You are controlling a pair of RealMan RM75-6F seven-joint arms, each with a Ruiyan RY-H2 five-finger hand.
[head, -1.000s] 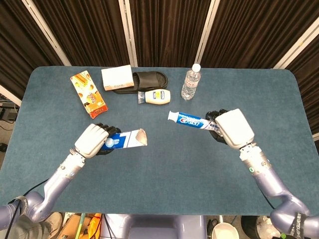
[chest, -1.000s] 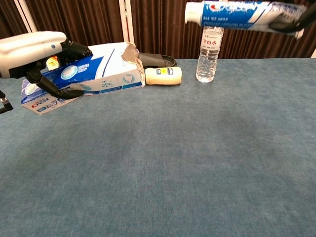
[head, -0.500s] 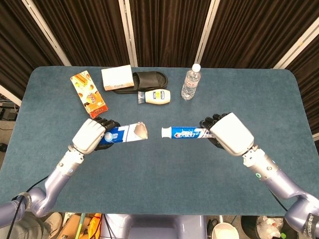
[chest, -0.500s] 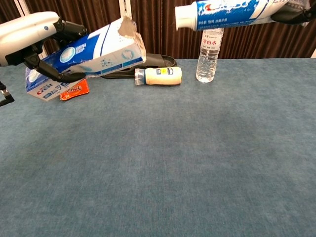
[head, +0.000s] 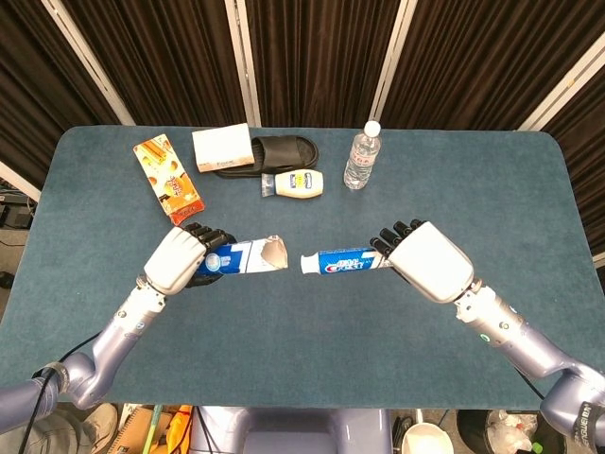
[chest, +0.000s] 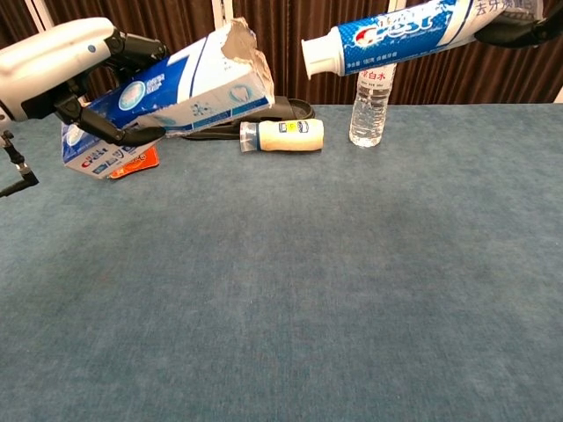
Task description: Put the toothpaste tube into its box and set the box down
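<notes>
1. The blue table (head: 312,322) runs wide, with bare cloth between the hands and its near edge.
2. The right hand (head: 427,261) is clamped on the tail end of the toothpaste tube (head: 342,261), holding it off the table — the white cap points toward the box.
3. The left hand (head: 178,259) is wrapped around the toothpaste box (head: 244,256), held above the table, its torn open mouth facing the tube's cap across a small gap; in the chest view the mouth end tilts upward.
4. Behind the box, near the far edge: a black slipper (head: 280,151), a white carton (head: 222,148) touching it, and an orange packet (head: 167,177) to the carton's left.
5. A water bottle (head: 361,156) stands upright behind the tube.
6. A small cream bottle (head: 295,183) lies on its side just in front of the slipper — well apart from both hands.
</notes>
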